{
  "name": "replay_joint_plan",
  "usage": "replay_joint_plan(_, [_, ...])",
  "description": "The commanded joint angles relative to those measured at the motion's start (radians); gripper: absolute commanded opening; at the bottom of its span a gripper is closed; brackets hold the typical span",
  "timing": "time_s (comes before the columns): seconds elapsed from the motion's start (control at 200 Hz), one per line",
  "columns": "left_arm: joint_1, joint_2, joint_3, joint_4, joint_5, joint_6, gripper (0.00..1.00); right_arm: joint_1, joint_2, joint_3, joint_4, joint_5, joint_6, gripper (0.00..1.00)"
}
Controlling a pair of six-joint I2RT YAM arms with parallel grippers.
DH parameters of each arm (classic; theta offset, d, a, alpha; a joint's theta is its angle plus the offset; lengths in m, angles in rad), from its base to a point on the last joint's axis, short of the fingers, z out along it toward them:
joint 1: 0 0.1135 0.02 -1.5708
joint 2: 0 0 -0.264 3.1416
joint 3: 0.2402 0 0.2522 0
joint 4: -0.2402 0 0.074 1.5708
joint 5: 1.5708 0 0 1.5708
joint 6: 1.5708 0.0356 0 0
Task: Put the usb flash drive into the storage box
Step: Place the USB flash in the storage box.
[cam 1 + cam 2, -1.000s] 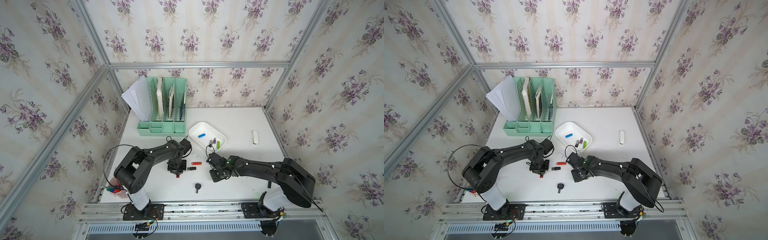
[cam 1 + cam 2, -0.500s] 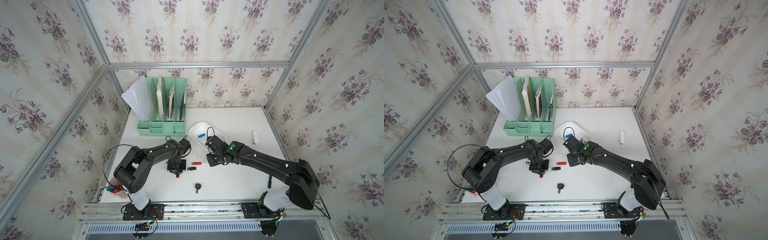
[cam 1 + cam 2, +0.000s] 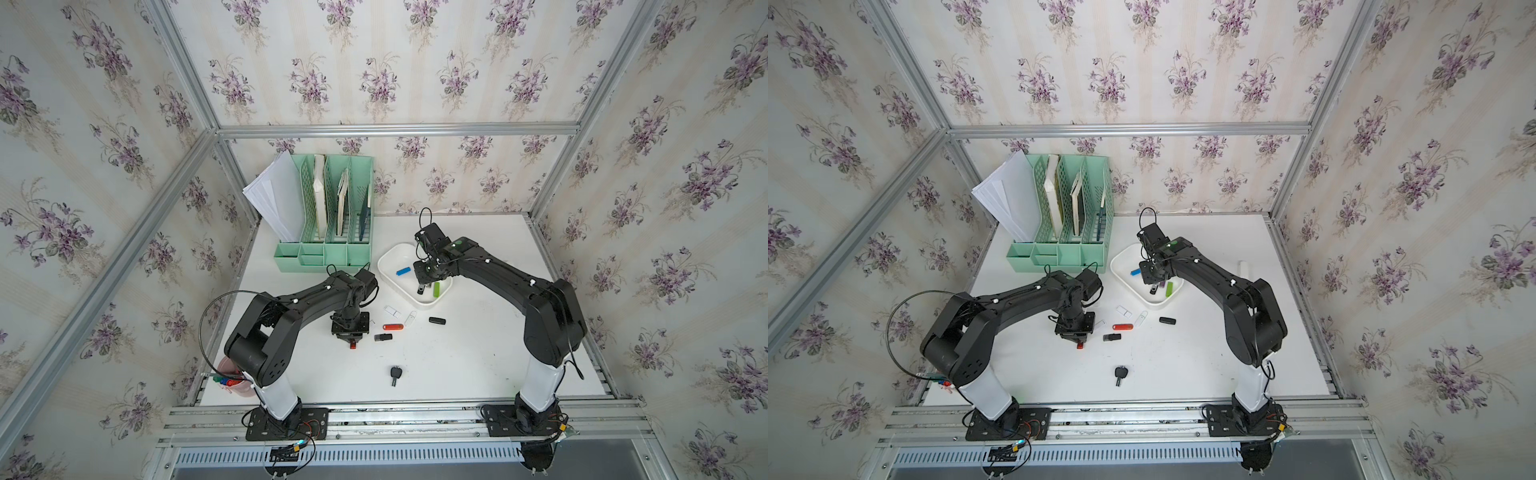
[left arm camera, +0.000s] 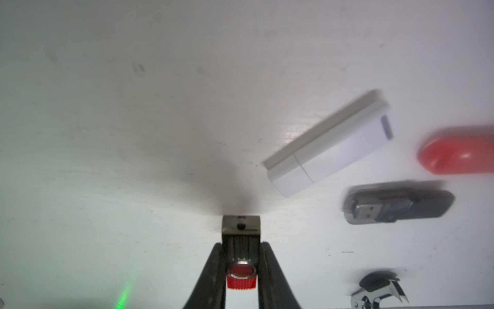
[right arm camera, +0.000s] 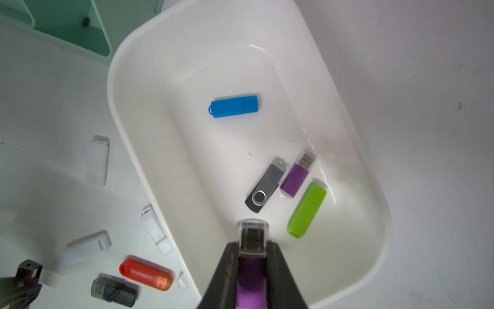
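The right hand (image 5: 252, 248) pinches a purple usb flash drive (image 5: 252, 281) with a clear cap, held over one end of the storage box (image 5: 219, 61). The left hand (image 4: 242, 250), outside the box, is clamped on a red swivel drive (image 4: 241, 235) down at the worktop (image 4: 133, 133).

The left arm (image 3: 307, 297) reaches forward from its base with the elbow bent and the forearm stretched toward the middle. Its wrist is turned so the left gripper (image 3: 352, 338) points straight down. Its fingers (image 4: 213, 270) are pinched tight on a red swivel drive (image 4: 242, 279), whose metal end sticks out past the tips. The right arm (image 3: 498, 272) stretches farther out, its upper link rising steeply and its forearm sloping inward to a downturned wrist. The right gripper (image 3: 422, 286) hangs well apart from the left one. Its fingers (image 5: 227, 267) are clamped on a purple drive (image 5: 251, 281), the clear cap poking out beyond them.
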Motion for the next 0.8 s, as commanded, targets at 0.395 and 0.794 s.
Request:
replay_joint_plan(0.395, [0.03,-0.036,0.101,-0.104,0.007,0.045,0.22,-0.037,0.295,0.237,0.061,0.058,-0.116,0.18])
replay_joint_plan(0.794, [0.031,-0.047,0.132,-0.117,0.013,0.047,0.22,-0.036,0.374,0.279,0.045,0.202,-0.16,0.19])
